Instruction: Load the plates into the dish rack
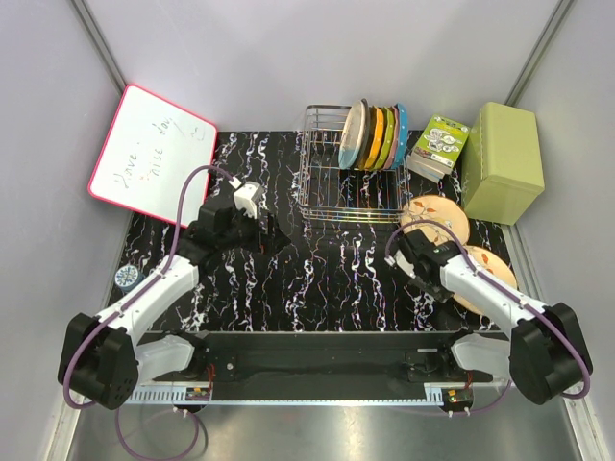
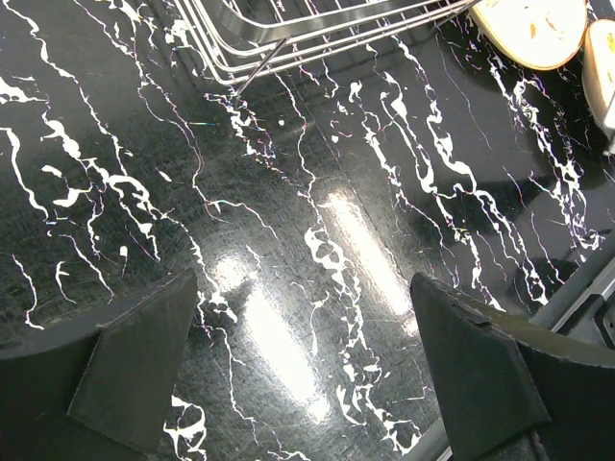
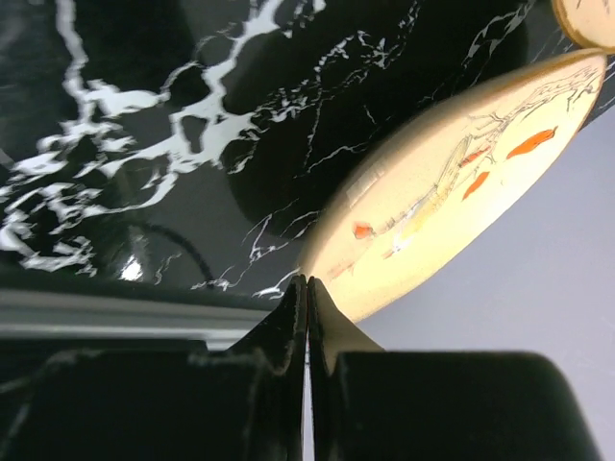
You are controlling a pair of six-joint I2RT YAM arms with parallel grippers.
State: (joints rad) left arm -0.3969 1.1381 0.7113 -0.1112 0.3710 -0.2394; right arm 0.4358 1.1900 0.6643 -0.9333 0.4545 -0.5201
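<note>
The silver wire dish rack (image 1: 332, 178) stands at the back middle. It holds several upright plates, with a cream plate (image 1: 354, 133) at the left and a teal-blue plate (image 1: 401, 134) at the right. Two peach-tan plates with leaf sprigs are on the right, the farther (image 1: 437, 213) one flat and the nearer one tilted up. My right gripper (image 1: 411, 252) is shut on the nearer plate. Its tips (image 3: 307, 284) sit at the rim of a peach-tan plate (image 3: 452, 182). My left gripper (image 1: 245, 202) (image 2: 303, 280) is open and empty over bare table, left of the rack (image 2: 307, 29).
A pink-framed whiteboard (image 1: 149, 154) leans at the back left. An olive-green box (image 1: 502, 161) and a small printed packet (image 1: 440, 144) stand at the back right. Small orange and green plates (image 1: 380, 136) stand in the rack. Grey walls close in on both sides.
</note>
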